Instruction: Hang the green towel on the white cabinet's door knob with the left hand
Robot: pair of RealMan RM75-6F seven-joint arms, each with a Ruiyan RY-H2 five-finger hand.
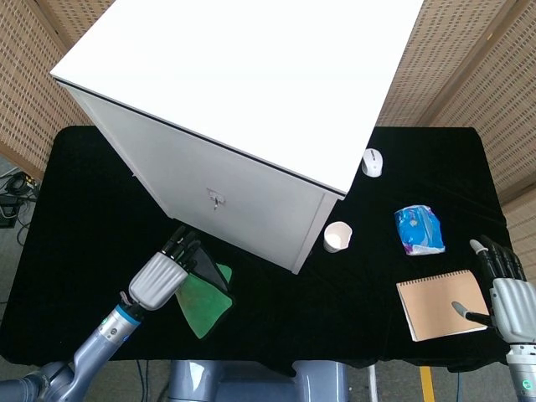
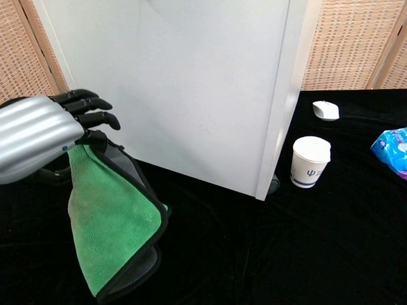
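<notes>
My left hand (image 1: 159, 277) (image 2: 39, 135) holds the green towel (image 1: 203, 300) (image 2: 110, 222) by its top edge, partly lifted in front of the white cabinet (image 1: 243, 100) (image 2: 184, 82), its lower part still on the black table. The towel is green with a dark border and a grey inner fold. The cabinet's small metal door knob (image 1: 216, 199) sits on the door above and to the right of the hand, apart from the towel. My right hand (image 1: 505, 290) hovers at the table's right edge beside a notebook, fingers spread, holding nothing.
A white paper cup (image 1: 337, 237) (image 2: 310, 161) stands by the cabinet's right corner. A white mouse (image 1: 372, 162) (image 2: 326, 110), a blue packet (image 1: 419, 229) (image 2: 395, 149) and a brown spiral notebook (image 1: 442, 305) lie on the right half of the black table (image 1: 335, 310).
</notes>
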